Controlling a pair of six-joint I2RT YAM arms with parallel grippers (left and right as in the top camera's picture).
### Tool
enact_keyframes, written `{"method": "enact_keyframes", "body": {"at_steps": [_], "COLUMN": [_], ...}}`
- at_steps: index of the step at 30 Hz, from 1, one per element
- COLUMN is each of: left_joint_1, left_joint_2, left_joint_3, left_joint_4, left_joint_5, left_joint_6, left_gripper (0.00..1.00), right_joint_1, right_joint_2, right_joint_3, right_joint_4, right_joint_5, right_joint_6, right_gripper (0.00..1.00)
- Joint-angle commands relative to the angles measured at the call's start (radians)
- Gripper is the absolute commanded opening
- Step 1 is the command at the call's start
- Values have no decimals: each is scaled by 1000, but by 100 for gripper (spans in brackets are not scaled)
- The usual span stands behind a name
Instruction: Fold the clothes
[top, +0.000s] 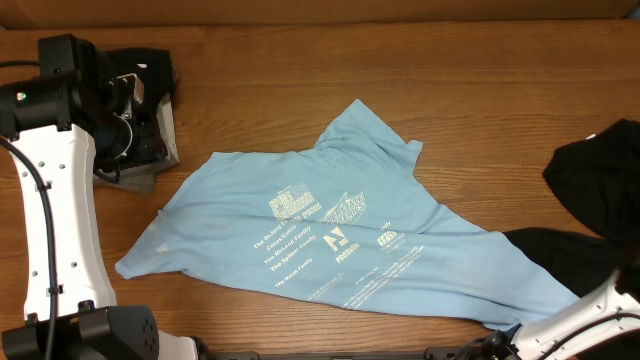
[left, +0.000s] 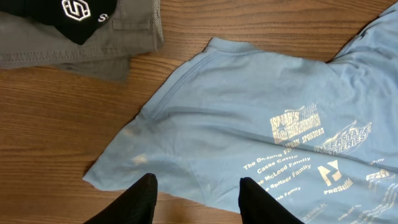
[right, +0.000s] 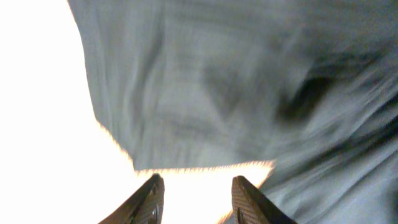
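Grey cloth marks the far left: a folded grey garment with a black logo shirt on top of it, already stacked by the left arm. Just right of that stack, the left gripper hangs with its fingers parted to a middling gap and nothing between them. The light blue T-shirt starts directly ahead of those tips, so its near sleeve is the closest cloth, with the sleeve's edge running across the line of the jaws rather than along it. From above, the shirt lies flat on the wooden table, lettering up. Its longest stretch runs from that sleeve tip at the lower left across to a corner at the lower right, and a crumpled peak in the middle points toward the far edge. The lower-right corner ends against the right arm. The right wrist view is blurred and overexposed, but blue-grey cloth fills it just beyond the right gripper, whose fingers stand apart around a bright gap with no cloth visibly pinched. Further right, well clear of the left arm, two black garments wait unfolded, one of them touching the blue shirt's edge. In my judgement each arm is nearest its own end of the long axis, so the sleeve falls to the left arm and the far corner to the right.
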Motion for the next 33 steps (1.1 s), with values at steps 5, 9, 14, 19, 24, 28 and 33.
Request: {"method": "enact_keyframes", "body": {"at_steps": [5,9,14,19,24,28,33], "left_joint_1": [-8,-8,-8,-8,-8,-8,-8], "left_joint_2": [-3,-3,-3,-3,-3,-3,-3], "left_joint_3": [19,19,19,19,19,19,19], "left_joint_4": [4,4,8,15,14,15,15], "left_joint_5": [12,11,11,11,11,12,12], "left_joint_6": [23,23,23,23,23,23,23], "left_gripper": [48,50,51,52,53,54,55], "right_joint_1": [165,170,127,38,-108,-192,-226], "right_joint_2": [-6,-6,-6,-6,-6,-7,-7], "right_joint_3": [-111,-269,-457,-560,-478,-338,-150], "right_joint_4": [-109,-76,20,130,200,179,102], "right_joint_5": [141,159,182,375,453,426,370], "right_joint_6": [43,81,96,221,269,267,264], "right_gripper": [38,38,38,38,37,37,34]}}
